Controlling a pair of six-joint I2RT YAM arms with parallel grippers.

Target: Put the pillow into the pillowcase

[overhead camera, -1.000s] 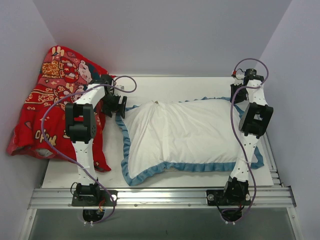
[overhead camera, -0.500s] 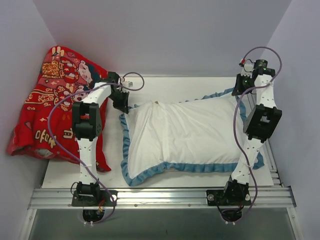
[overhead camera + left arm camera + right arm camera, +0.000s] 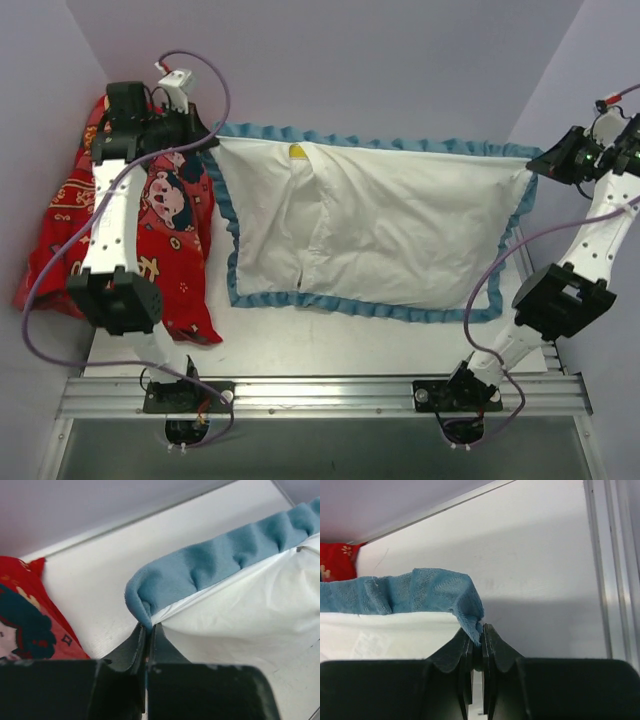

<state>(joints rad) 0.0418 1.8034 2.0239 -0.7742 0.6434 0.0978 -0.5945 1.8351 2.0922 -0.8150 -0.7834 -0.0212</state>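
While the left gripper (image 3: pixel 148 629) is clenched on one blue-frilled corner of the pillowcase (image 3: pixel 370 225) and the right gripper (image 3: pixel 481 632) pinches the opposite corner, it hangs stretched between them over the table (image 3: pixel 330 345).

No legible text or labels.

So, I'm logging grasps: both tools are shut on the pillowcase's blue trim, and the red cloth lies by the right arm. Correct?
Not quite. The red cloth lies by the left arm, as the top external view shows. The rest holds: the left tool and the right tool are each shut on the pillowcase at its blue trim.
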